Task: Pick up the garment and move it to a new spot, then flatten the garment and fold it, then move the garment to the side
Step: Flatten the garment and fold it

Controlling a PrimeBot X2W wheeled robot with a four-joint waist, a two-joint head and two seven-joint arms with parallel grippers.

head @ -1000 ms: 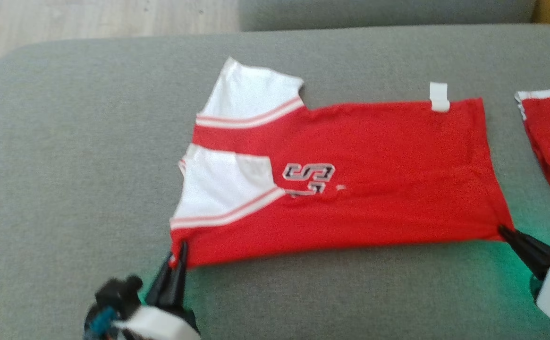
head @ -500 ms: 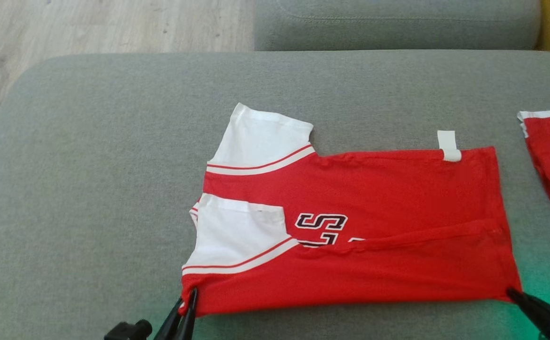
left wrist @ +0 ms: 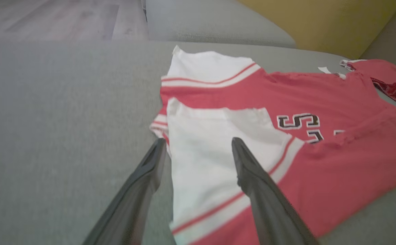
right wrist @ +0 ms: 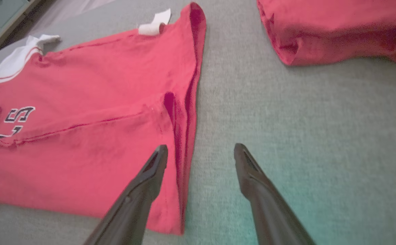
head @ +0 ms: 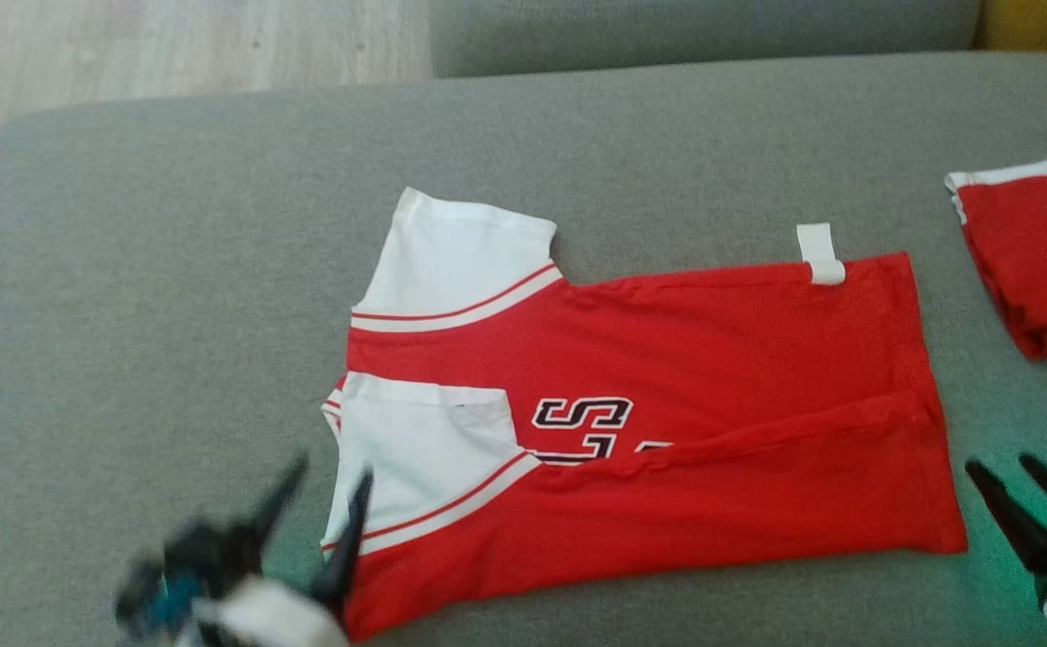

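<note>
The red garment (head: pixel 667 422), white-sleeved and folded lengthwise, lies flat on the grey cushion (head: pixel 173 270). The left gripper (head: pixel 332 467) sits at the sleeve end, fingers spread and grasping nothing (one finger is over the white sleeve, the other over bare cushion). The right gripper (head: pixel 999 463) hovers just beside the hem corner, fingers likewise parted and empty. Another red cloth (head: pixel 1035 261) lies apart, beyond the hem.

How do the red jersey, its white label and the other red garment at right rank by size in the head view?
1. red jersey
2. other red garment, partly cut off by the picture edge
3. white label
</note>
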